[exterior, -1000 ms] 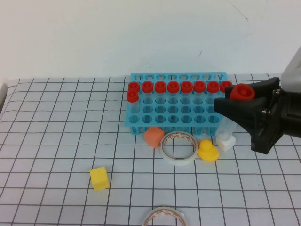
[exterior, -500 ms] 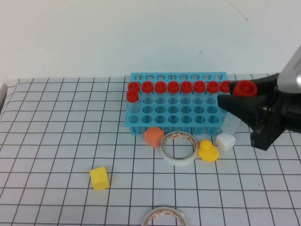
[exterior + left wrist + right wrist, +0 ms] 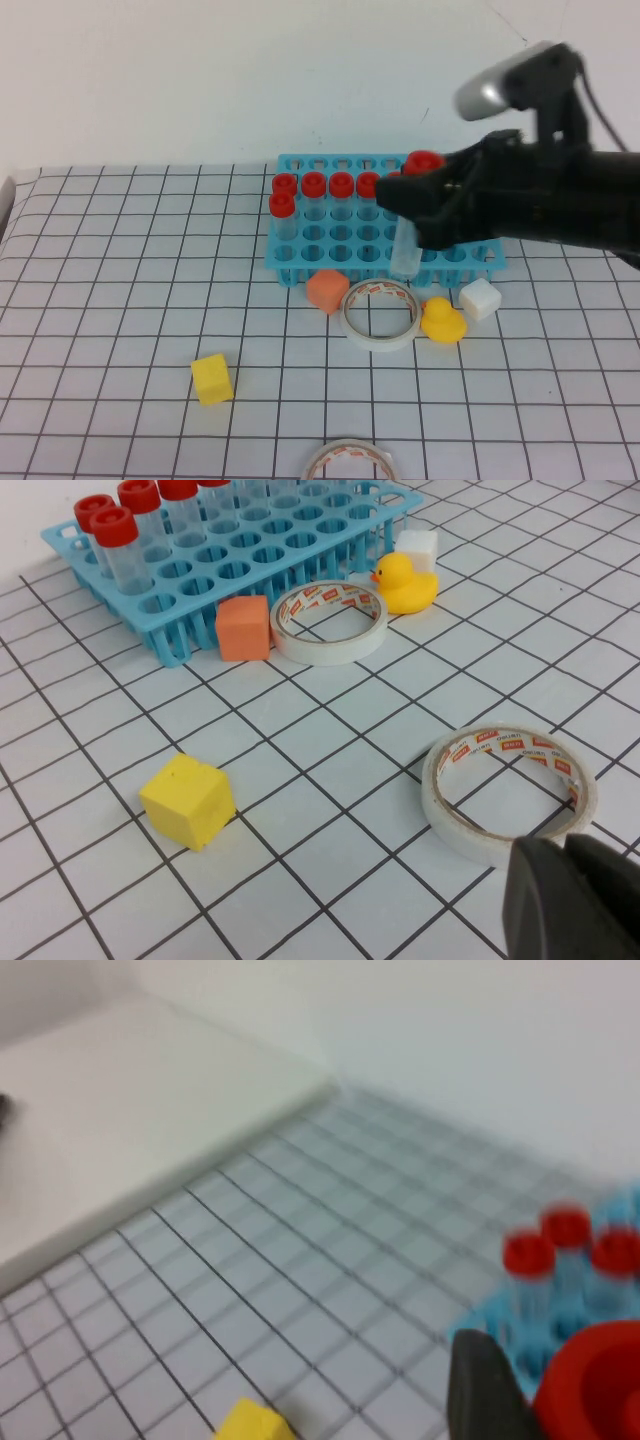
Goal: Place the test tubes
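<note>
Gripping a red-capped test tube (image 3: 424, 163) just below its cap, the right fingers (image 3: 445, 215) are shown partly closed around it, above the blue rack (image 3: 288, 268). The tube's clear body is seen hanging at a slight tilt over the rack's front rows, its lower end near the front edge and not yet in any hole. A second ago the same tube was held off the rack's right end, above the white cube (image 3: 479, 298); since then it has been carried leftward to the rack's middle columns, and the right half of the back row of capped tubes (image 3: 313, 184) is now hidden by the arm. From this the carry is judged not yet nearly done, with carrying the tube further to the rack's left columns, straightening it, lining it up over an empty hole and lowering it left for this tube. Nothing else has been shifted: the orange block (image 3: 327, 290), the tape roll (image 3: 380, 315) and the rubber duck (image 3: 442, 321) lie just in front of the rack as before, and the yellow cube (image 3: 212, 379) sits well apart on the gridded desk (image 3: 100, 300). The left fingers (image 3: 545, 900) are pressed together, empty, low over the desk beside a second tape roll (image 3: 505, 790).
</note>
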`<state>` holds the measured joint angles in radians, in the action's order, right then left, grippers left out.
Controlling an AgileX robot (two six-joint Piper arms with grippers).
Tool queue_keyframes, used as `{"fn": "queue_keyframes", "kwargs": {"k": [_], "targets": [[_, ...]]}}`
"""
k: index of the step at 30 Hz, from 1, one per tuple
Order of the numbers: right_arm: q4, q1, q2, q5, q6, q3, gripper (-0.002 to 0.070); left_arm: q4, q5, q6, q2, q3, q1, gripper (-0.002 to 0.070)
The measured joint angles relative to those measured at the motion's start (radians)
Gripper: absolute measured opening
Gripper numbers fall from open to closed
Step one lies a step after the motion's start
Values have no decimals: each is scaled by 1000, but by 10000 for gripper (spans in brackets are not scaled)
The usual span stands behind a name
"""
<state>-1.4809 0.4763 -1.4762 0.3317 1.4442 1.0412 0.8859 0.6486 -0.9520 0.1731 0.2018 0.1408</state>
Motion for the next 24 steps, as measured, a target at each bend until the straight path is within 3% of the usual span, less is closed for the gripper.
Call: {"fn": "queue_keyframes", "kwargs": {"k": [2,7,10,13,16,24], "targets": [[234,23,-49,-76,-277,49,260,0,0,0,0,0,0,-1],[956,105,-153,-365,-1165,104,260,0,0,0,0,0,0,-1],[1275,128,-206,-575,-1555,109,260,0,0,-2,0,0,0,-1],[1503,130,-273,-759,-1723,113,260,0,0,-2,0,0,0,-1],[1639,130,-340,-835,-1774,136,260,0,0,-2,0,0,-2,-1],[1822,130,-472,-874,-1701,238,260,0,0,-2,0,0,-2,-1]]}}
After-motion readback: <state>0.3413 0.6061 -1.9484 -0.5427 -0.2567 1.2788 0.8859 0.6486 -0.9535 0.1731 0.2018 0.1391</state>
